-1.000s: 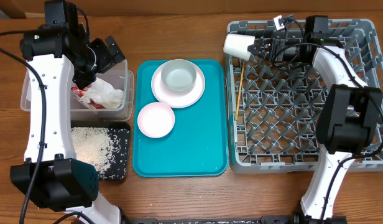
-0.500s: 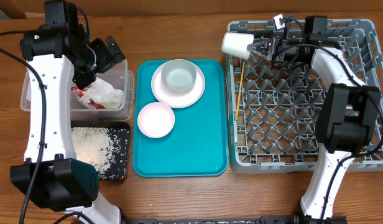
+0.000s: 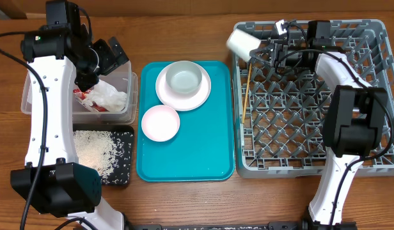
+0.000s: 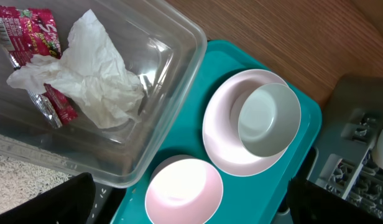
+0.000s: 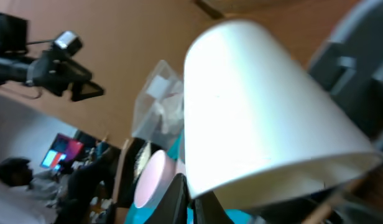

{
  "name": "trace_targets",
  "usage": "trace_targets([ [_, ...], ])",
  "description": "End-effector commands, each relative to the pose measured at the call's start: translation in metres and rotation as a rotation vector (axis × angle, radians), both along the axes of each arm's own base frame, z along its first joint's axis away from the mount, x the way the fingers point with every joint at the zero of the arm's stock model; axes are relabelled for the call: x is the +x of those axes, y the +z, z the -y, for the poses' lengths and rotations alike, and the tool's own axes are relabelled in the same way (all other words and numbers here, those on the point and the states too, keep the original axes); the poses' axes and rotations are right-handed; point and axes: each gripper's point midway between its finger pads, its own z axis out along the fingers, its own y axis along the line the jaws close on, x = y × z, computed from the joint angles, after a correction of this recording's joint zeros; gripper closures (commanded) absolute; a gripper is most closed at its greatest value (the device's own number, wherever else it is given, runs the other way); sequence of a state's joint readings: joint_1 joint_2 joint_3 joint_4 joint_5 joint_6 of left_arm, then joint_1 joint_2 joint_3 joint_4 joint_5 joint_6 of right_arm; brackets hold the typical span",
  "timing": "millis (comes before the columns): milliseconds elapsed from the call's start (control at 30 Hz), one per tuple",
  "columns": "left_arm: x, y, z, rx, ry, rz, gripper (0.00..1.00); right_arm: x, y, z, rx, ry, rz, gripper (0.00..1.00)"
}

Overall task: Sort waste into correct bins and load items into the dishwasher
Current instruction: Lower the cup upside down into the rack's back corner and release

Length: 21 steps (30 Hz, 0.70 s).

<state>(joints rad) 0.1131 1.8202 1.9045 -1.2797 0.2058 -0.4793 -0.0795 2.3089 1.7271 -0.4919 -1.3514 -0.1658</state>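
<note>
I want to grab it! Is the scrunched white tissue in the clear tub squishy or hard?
Probably squishy: the tissue is all creases, so it should flop and squash. Likely very light, being thin paper. It probably won't roll, slumped against the red wrapper.

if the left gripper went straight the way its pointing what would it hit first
Most likely the small pink bowl, just past the rim of the clear tub; depth is unclear.

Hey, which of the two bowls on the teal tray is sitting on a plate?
The greyish bowl at the far end of the tray: it rests on the whitish plate. The pinkish bowl sits straight on the tray.
</note>
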Motion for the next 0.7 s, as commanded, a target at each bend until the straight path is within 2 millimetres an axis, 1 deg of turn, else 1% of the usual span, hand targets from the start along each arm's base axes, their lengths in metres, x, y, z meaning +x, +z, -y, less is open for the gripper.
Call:
trace_targets([
  [0,0.002,0.004,0.0,0.008,-0.008,0.013,0.0,0.006,-0.028,0.003,-0.107,-0.063,-0.066,0.96],
  [367,0.002,0.004,0.0,0.008,-0.008,0.013,0.0,-0.001,-0.031,0.004,-0.104,-0.064,-0.134,0.96],
  [600,0.002,0.004,0.0,0.008,-0.008,0.013,0.0,-0.004,-0.025,0.011,-0.107,-0.079,-0.171,0.95],
  [667,0.002,0.004,0.0,0.008,-0.008,0.013,0.0,-0.006,-0.022,0.013,-0.12,-0.086,-0.182,0.88],
])
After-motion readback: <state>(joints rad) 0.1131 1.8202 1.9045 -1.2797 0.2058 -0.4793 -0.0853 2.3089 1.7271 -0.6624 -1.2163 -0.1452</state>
